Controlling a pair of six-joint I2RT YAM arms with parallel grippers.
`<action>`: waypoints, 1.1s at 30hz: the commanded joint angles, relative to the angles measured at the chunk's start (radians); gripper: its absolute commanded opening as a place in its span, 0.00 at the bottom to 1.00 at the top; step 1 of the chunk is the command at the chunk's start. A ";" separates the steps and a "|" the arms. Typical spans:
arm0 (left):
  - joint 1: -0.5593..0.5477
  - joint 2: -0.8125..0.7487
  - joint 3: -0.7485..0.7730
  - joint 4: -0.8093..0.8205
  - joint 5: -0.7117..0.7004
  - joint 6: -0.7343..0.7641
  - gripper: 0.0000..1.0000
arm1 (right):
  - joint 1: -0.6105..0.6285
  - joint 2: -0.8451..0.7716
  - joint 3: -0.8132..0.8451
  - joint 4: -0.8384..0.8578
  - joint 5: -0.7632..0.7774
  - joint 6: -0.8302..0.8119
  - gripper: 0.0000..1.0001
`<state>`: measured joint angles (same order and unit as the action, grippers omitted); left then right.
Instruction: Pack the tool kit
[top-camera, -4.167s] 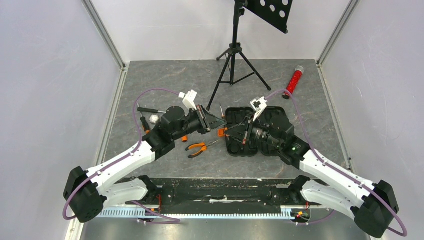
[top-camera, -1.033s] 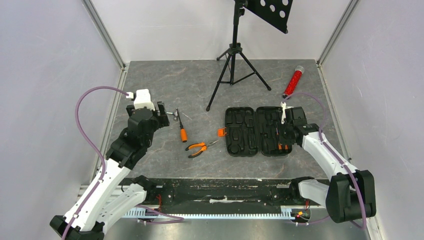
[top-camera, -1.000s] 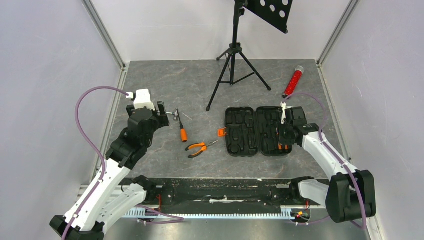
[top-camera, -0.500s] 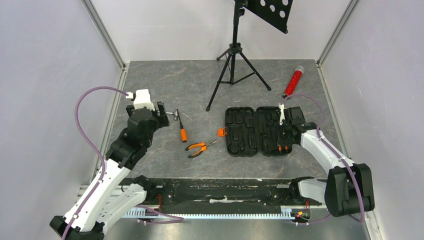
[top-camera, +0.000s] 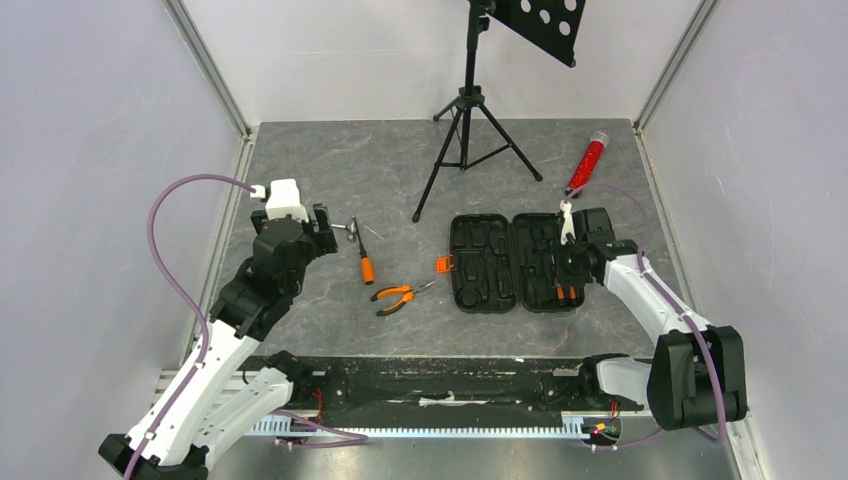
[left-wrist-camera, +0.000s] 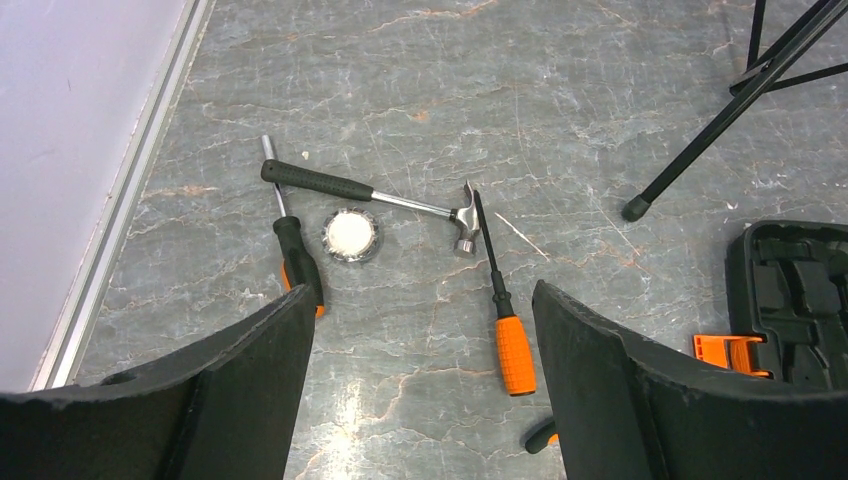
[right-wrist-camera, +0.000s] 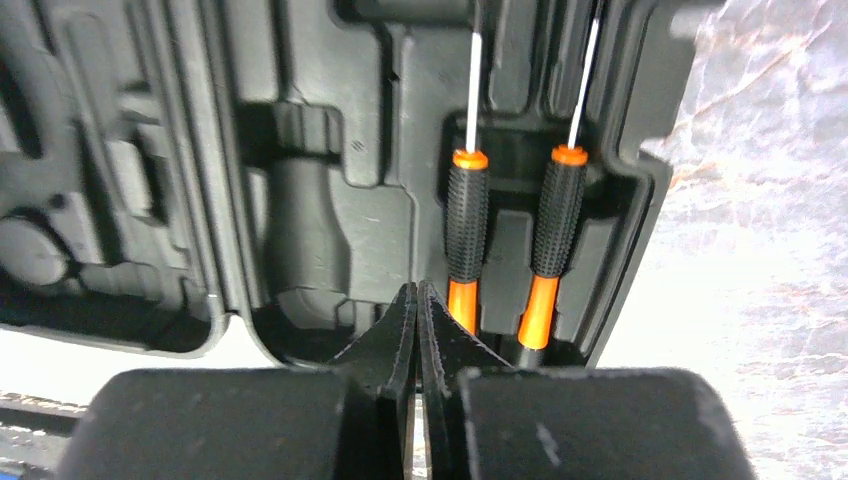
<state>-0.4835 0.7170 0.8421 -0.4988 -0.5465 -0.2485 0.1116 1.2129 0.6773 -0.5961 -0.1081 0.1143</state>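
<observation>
Left gripper (left-wrist-camera: 422, 300) hung over the left side of the table (top-camera: 330, 160), jaws spread wide, nothing between them. No kit part touched it. In the wrist view the loose tools lay on the slab beyond the fingertips.

- Furthest left was a short black-handled screwdriver (left-wrist-camera: 296, 256), orange at the butt, partly behind the left finger (left-wrist-camera: 230, 390).
- Just right of it lay a round silver disc (left-wrist-camera: 351, 234) with a pale centre.
- Hammer (left-wrist-camera: 365, 192) lay across behind both, black grip to the left, head to the right.
- The hammer head was touching or almost touching the shaft of an orange-handled screwdriver (left-wrist-camera: 505, 325); couldn't tell which.
- That screwdriver sat in the gap between the fingers, closer to the right one.
- Pliers (top-camera: 398, 294), orange grips, lay nearer the arm bases, between left gripper and case, well clear of both grippers.

Case (top-camera: 500, 262) lay open and flat, centre-right on the table, both halves facing up. Orange latch (top-camera: 442, 265) stuck out of its left edge. Tripod (top-camera: 465, 130) stood behind it, apart.

Right gripper (right-wrist-camera: 417, 300) was over the near right corner of the case's right half, fingers pressed together, gripping nothing. Two screwdrivers (right-wrist-camera: 466, 240) sat side by side in their slots there, shafts pointing away, orange ends nearest the gripper. The fingertips were just left of the left one's orange end; contact couldn't be judged.

Red tube (top-camera: 588, 163) lay at the far right of the table, well apart from the case.
</observation>
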 joint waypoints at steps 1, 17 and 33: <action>0.003 -0.007 0.000 0.043 -0.007 0.038 0.84 | -0.005 -0.041 0.129 -0.008 -0.059 -0.023 0.04; 0.003 -0.012 0.000 0.043 -0.012 0.038 0.84 | -0.005 -0.016 0.080 -0.075 0.078 -0.077 0.04; 0.003 -0.017 -0.001 0.043 -0.016 0.040 0.84 | -0.005 0.030 0.032 -0.032 0.048 -0.076 0.03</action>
<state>-0.4835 0.7124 0.8417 -0.4988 -0.5472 -0.2481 0.1093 1.2346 0.7185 -0.6594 -0.0517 0.0505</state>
